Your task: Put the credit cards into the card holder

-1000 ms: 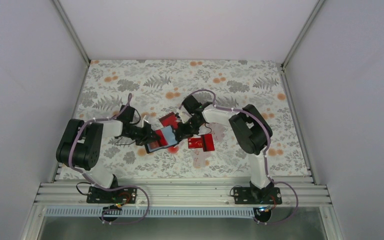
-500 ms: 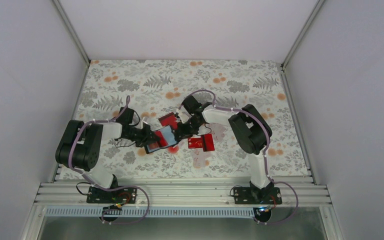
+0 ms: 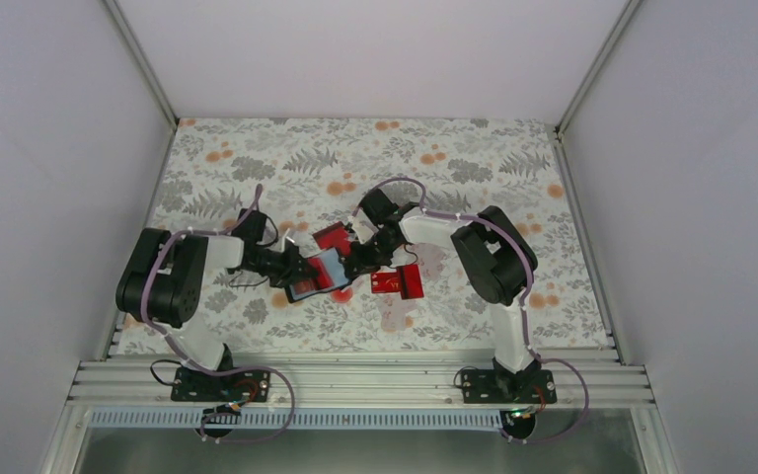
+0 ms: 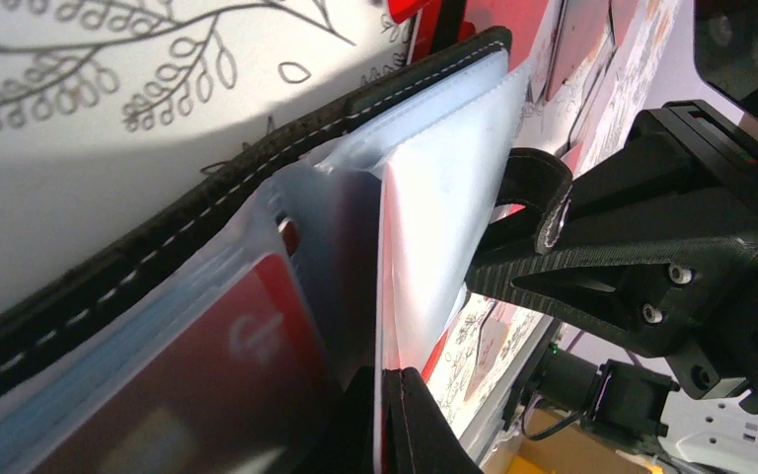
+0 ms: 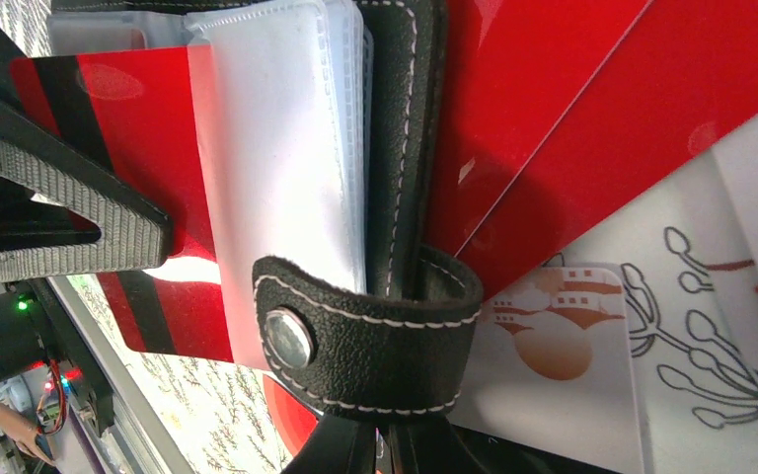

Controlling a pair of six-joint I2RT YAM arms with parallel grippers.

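The black card holder (image 3: 320, 273) lies between both grippers at the table's middle. My left gripper (image 4: 392, 415) is shut on a red credit card (image 5: 109, 109) with a black stripe, part of it inside a clear sleeve (image 5: 276, 148). Another red card (image 4: 217, 365) sits in a sleeve nearer the stitched cover (image 4: 257, 193). My right gripper (image 5: 383, 454) is shut on the holder's black cover at the snap strap (image 5: 365, 336). Two loose red cards (image 5: 553, 118) lie under the holder, and more lie beside it (image 3: 398, 282).
A white card with an orange picture (image 5: 553, 336) lies on the flowered cloth (image 3: 434, 168) below the holder. Another red card (image 3: 334, 237) lies just behind the grippers. White walls close in the table on three sides.
The left arm's elbow has shifted slightly to the right. The holder and both grippers stay where they were, both still shut.
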